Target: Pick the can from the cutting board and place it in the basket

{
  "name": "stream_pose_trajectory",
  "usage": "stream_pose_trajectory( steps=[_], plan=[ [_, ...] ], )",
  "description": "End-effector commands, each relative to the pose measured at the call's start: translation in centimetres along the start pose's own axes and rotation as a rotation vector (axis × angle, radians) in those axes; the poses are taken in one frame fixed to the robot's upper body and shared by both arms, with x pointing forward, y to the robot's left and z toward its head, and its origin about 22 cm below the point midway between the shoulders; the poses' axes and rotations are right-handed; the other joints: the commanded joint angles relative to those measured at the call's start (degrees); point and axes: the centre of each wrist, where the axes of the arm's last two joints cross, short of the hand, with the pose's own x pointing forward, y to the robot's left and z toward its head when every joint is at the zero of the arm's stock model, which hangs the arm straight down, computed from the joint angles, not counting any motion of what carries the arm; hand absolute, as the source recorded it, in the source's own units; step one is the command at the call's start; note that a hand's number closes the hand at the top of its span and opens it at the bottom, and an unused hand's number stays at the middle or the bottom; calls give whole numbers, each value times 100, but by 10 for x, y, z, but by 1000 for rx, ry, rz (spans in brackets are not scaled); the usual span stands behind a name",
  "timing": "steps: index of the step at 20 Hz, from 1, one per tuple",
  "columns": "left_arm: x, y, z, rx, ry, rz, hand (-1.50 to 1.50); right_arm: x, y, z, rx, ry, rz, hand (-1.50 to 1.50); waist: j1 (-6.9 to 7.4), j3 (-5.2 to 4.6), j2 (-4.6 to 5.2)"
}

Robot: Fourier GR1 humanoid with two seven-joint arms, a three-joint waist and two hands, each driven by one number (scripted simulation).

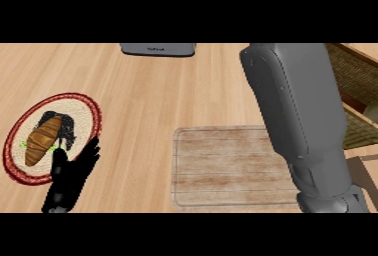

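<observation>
Left hand (70, 175) rested at lower left, fingers straight and released, overlapping the edge of a round plate (88, 107) bearing a croissant (42, 139). Right forearm (303, 120) crossed the cutting board (221, 165) toward the basket (354, 75); its hand was out of view. Can not visible; location undetermined.

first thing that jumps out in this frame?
The grey right forearm dominates, running from the top centre down the right side and overlapping the pale wooden cutting board; its hand is out of view. At left, the black left hand rests open, fingers up, at the edge of a round woven plate with a red rim holding a brown croissant. A wicker basket shows at far right.
</observation>
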Motion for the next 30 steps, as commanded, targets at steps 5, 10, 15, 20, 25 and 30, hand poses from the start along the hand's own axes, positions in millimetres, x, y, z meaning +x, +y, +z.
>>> stream_pose_trajectory(
  steps=[5,10,15,20,25,30],
  plan=[
    [-15,3,9,15,45,25,0,40,-39,-46,-146,219,-32,150,-134,-41,7],
    [-10,14,7,26,41,6,0,38,-55,-80,-171,269,-37,150,-187,-39,8],
    [-15,-1,1,32,58,28,0,7,-41,-110,-138,266,34,150,-244,-37,8],
    [-23,3,4,19,53,21,0,-20,-22,-123,-138,282,43,150,-219,-37,15],
    [-12,17,3,16,67,28,0,-51,-28,-152,-129,320,-9,150,-213,-34,22],
    [-4,10,-4,26,63,21,0,-86,-10,-150,-130,374,-189,150,-254,-29,19]
  ],
)
